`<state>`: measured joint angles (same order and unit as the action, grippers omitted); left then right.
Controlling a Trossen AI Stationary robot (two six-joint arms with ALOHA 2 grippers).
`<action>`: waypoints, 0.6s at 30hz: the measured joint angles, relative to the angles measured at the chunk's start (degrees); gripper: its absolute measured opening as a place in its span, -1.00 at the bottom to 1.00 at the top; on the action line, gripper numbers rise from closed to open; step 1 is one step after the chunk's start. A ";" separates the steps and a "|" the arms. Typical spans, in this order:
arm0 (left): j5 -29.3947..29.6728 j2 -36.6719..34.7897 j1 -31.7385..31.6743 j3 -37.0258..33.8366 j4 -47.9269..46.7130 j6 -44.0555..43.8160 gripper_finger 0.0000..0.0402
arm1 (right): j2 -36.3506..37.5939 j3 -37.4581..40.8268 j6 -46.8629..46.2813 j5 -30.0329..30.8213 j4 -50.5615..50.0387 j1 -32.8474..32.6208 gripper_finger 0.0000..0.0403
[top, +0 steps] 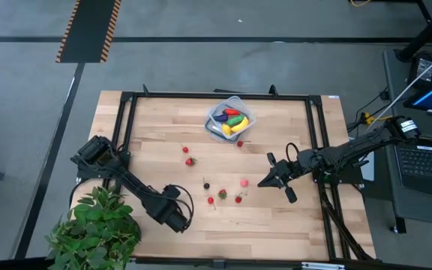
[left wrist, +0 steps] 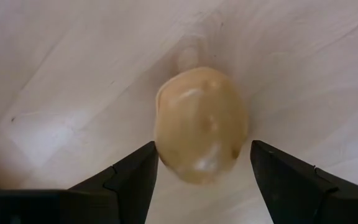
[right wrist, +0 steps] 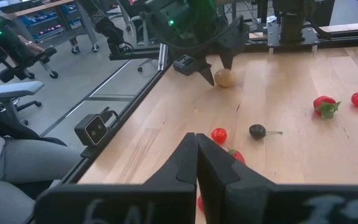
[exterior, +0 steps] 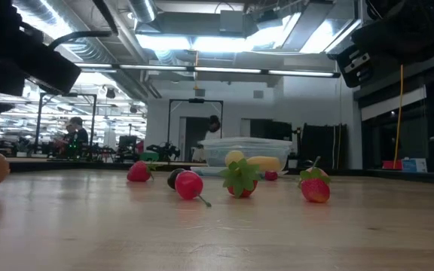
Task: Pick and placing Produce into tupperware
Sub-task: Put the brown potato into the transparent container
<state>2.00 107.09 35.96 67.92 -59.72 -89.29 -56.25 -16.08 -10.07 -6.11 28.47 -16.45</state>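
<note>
on the wooden table [top: 276,217] — scattered berries [top: 221,193].

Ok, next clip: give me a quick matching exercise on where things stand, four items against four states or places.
Column one:
1. left gripper
2. right gripper
3. tan potato
4. container

Column two:
A. shut, holding nothing
B. near the table's far edge, with produce inside
C. open, fingers on either side of a piece
D. on the wood between two dark fingers

Pairs: 1-C, 2-A, 3-D, 4-B
</note>
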 joint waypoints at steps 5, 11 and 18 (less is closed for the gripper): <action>0.03 0.00 -0.84 0.00 1.27 2.79 0.23 | 0.01 0.00 0.01 -0.02 0.00 0.00 -0.98; 0.24 0.00 -1.13 0.00 1.42 3.97 0.23 | 0.00 0.00 0.02 -0.02 0.00 0.00 -0.98; 0.82 0.00 -1.13 -0.45 1.60 4.02 0.23 | 0.00 0.00 0.02 -0.02 0.00 0.00 -0.98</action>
<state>2.82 107.09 34.83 67.47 -58.12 -85.27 -56.25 -16.08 -10.04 -6.13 28.47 -16.45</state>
